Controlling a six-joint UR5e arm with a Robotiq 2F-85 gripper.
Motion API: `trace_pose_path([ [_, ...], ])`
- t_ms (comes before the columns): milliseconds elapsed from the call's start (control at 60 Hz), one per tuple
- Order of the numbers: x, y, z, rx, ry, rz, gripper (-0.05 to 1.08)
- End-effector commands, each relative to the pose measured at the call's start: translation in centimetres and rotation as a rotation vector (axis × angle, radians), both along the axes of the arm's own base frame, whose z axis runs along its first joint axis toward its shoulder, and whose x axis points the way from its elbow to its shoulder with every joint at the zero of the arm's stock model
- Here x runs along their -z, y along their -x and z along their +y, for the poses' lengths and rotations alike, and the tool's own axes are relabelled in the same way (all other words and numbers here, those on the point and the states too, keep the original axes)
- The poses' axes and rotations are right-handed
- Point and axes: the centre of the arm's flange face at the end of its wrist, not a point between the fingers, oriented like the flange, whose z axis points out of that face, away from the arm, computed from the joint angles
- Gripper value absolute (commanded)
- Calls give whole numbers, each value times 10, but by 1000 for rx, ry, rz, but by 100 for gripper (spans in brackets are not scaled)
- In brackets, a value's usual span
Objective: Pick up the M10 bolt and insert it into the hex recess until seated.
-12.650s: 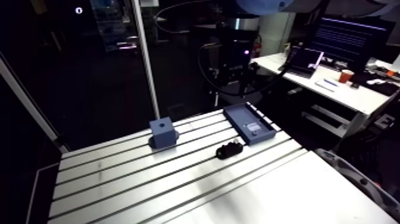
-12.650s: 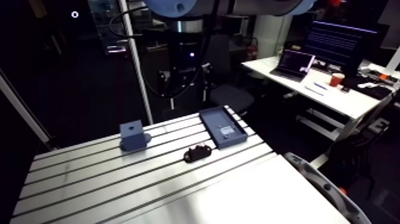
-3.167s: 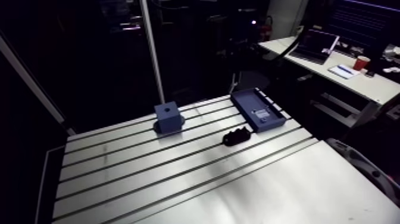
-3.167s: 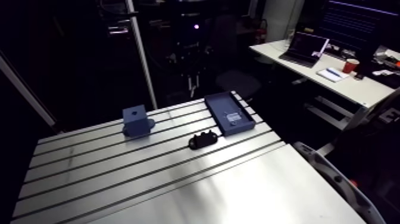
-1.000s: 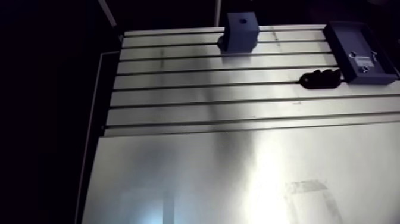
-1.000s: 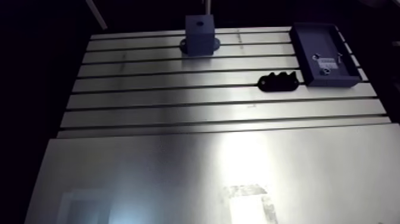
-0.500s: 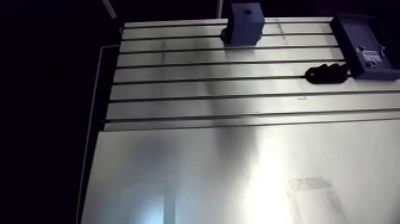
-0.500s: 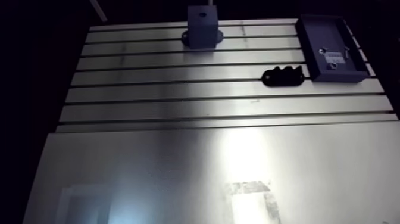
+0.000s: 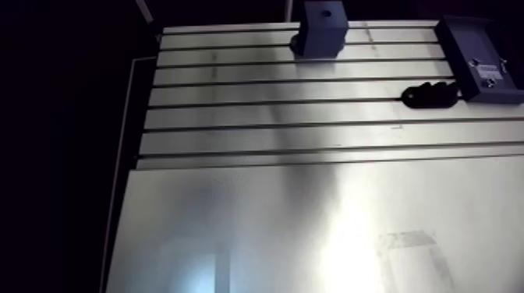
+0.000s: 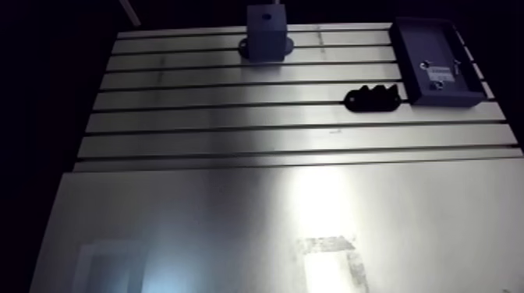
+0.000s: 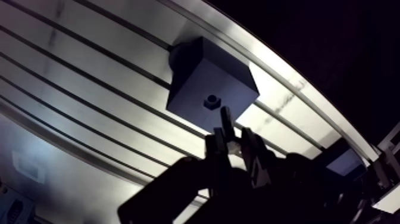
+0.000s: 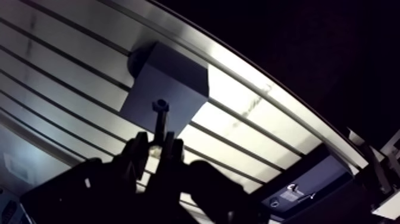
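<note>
Since the earlier pictures the arm view has swung from a slanted look across the slotted table [image 9: 273, 218] to a steep look down on it. That is the camera travelling with the arm; the blue block [image 9: 321, 27], the black holder [image 10: 373, 99] and the blue tray [image 10: 437, 62] keep their places relative to one another. For your task, this suggests the pick is done and the arm has carried its load over to the block. In the wrist view the gripper [image 11: 233, 148] is clamped on the M10 bolt [image 11: 226, 119], whose dark shaft sticks out ahead of the fingers [image 11: 215, 146]. The shaft points at the hex recess [image 11: 211, 101] in the block's top face. The bolt's free end sits just short of the recess; you cannot tell whether it touches. The wrist leans over the block at an angle, and the gripper is out of the arm view.
</note>
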Motion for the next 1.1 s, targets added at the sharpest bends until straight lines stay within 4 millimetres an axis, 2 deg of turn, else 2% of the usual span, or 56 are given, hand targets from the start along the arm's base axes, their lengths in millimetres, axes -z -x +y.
trace_pose_path([
  [17, 6, -2, 0, 2, 1, -11, 82],
  [417, 20, -8, -1, 2, 3, -38, 82],
  [1100, 28, -9, -1, 2, 3, -40, 82],
])
